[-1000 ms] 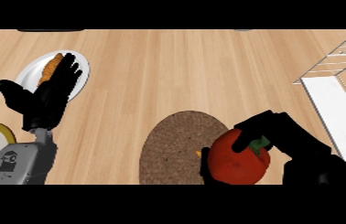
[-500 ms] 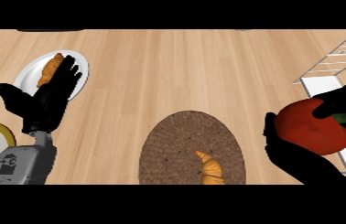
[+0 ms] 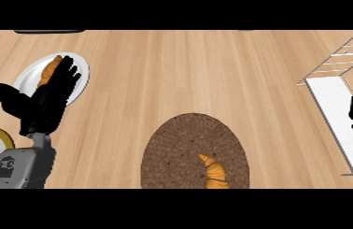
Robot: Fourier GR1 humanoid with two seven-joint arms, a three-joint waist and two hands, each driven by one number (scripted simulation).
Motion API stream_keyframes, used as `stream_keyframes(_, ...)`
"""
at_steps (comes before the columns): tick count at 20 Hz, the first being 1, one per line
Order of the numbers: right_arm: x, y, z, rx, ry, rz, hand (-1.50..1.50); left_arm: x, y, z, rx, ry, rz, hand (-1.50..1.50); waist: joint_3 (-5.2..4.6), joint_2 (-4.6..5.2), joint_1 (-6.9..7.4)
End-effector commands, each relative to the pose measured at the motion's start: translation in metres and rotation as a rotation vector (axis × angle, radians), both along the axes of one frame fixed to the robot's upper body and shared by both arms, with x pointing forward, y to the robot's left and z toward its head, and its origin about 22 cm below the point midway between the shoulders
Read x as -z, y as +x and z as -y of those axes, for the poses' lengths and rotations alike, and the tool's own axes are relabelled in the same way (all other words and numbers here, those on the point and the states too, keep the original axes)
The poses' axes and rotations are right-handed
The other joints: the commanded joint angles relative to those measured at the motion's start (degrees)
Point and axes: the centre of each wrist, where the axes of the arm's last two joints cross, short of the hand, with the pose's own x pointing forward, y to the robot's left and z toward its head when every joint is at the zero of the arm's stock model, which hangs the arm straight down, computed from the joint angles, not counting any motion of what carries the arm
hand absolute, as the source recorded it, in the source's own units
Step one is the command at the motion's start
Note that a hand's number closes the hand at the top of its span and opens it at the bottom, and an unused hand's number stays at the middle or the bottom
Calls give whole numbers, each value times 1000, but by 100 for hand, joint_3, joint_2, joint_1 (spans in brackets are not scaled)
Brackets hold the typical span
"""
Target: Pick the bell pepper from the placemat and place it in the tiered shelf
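at view's left, left hand (image 3: 52, 97) rests open, fingers up, holding nothing.

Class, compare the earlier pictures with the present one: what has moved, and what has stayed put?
The right robot hand carried the red bell pepper off the placemat rightward toward the tiered shelf; both are now out of view, bar a dark sliver at the right edge. Unchanged: the croissant on the placemat, the left robot hand open over the plate.

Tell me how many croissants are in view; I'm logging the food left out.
2: one croissant lies on the brown placemat near the bottom edge; another sits on the white plate at left, partly hidden behind the resting left hand.
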Motion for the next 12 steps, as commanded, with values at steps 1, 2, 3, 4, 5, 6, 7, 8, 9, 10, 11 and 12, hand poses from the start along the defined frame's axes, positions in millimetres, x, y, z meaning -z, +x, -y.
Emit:
stream_keyframes(1, -4, -26, 42, -44, 81, 34, 150, 1, 0, -3, 6, -23, 13, 0, 4, 6, -10)
stream_keyframes(2, -10, -33, 43, -46, 82, 49, 150, 2, -1, 0, -5, -4, -5, 0, 5, -19, -54)
stream_keyframes(3, 0, -28, 59, -22, 93, 41, 150, 10, -2, -6, -9, 2, -7, 0, 6, 7, -25)
stream_keyframes(4, -6, -32, 61, -32, 101, 38, 150, -16, 4, -17, -12, 15, 19, 0, 9, -31, -79)
stream_keyframes(5, 3, -34, 72, -21, 103, 25, 150, 3, -9, 1, 12, 0, 0, 0, 9, -17, -19)
stream_keyframes(6, 0, -31, 81, -35, 104, 42, 150, 19, -7, 1, -7, -10, -5, 0, 5, -6, -63)
stream_keyframes(7, 3, -23, 99, -12, 120, 35, 150, -3, -6, 14, -1, -1, 15, 0, 10, -5, 7)
stream_keyframes(8, 1, -40, 93, -23, 113, 17, 150, 1, -12, -10, -3, -9, 11, 0, 2, -18, -5)
stream_keyframes(9, 0, -40, 109, -47, 103, 41, 150, 2, 3, 2, -5, -5, 15, 0, 6, -14, -108)
stream_keyframes(10, 7, -36, 130, -22, 118, 44, 150, 9, -9, -8, 6, -4, 3, 0, 5, 4, -6)
stream_keyframes(11, 6, -32, 134, -30, 132, 54, 150, 0, 1, -9, 4, 5, 30, 0, 0, 19, 32)
stream_keyframes(12, 3, -44, 141, -35, 118, 41, 150, 0, 2, 4, 19, -3, 1, 0, -1, 12, 24)
